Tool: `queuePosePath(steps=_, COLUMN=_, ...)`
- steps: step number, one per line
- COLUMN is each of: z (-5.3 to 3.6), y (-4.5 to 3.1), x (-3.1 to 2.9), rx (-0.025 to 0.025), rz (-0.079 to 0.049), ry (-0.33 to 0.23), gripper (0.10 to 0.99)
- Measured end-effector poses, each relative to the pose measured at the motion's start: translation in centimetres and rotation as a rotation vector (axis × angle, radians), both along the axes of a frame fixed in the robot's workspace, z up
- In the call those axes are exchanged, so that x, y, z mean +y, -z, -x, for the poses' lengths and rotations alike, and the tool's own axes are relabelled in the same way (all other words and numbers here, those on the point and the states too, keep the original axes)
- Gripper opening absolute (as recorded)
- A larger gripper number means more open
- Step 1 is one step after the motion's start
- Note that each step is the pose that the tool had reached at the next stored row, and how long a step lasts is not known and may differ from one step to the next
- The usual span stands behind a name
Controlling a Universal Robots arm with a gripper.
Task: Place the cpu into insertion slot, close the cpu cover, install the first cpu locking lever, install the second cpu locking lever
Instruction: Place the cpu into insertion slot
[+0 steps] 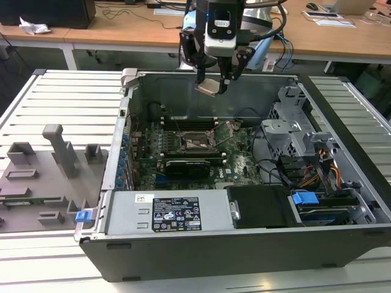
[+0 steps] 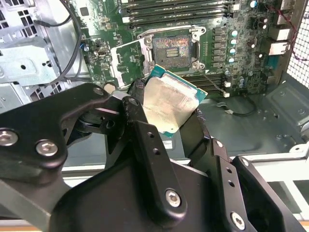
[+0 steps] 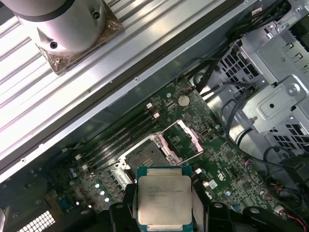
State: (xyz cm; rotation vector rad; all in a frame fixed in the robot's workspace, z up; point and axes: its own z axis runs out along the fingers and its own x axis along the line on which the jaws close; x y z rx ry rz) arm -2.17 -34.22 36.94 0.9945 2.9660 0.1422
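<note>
Cpu (image 3: pixel 164 200) in gripper (image 1: pixel 212 85), pc case (image 1: pixel 244 253), slatted table (image 1: pixel 67 104)

The cpu (image 3: pixel 164 200) has a dull silvery metal top — the gripper (image 1: pixel 212 84) matt black.

The cpu (image 2: pixel 171 104), a small flat square chip with a silvery-grey metal top and green edges, sits tilted, pinched between the black fingers of the gripper (image 1: pixel 211 85), raised above the open computer case. Below it on the green motherboard, the insertion slot (image 2: pixel 173 49) lies uncovered (dark pin field showing, thin metal rim). The cpu cover (image 2: pixel 116 63), a thin windowed metal frame, is swung open beside the slot
</note>
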Motion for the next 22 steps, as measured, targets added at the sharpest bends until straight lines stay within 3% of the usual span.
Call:
queuePosePath(steps=3, z=0.00, y=0.02, x=0.00, rx=0.0000, rz=0.000, ry=0.032, gripper=0.541)
queuePosePath(steps=9, z=0.00, y=0.15, x=0.00, rx=0.0000, rz=0.000, ry=0.150, gripper=0.541)
queuePosePath(steps=22, z=0.23, y=0.73, x=0.00, rx=-0.0006, rz=0.008, ry=0.170, gripper=0.541)
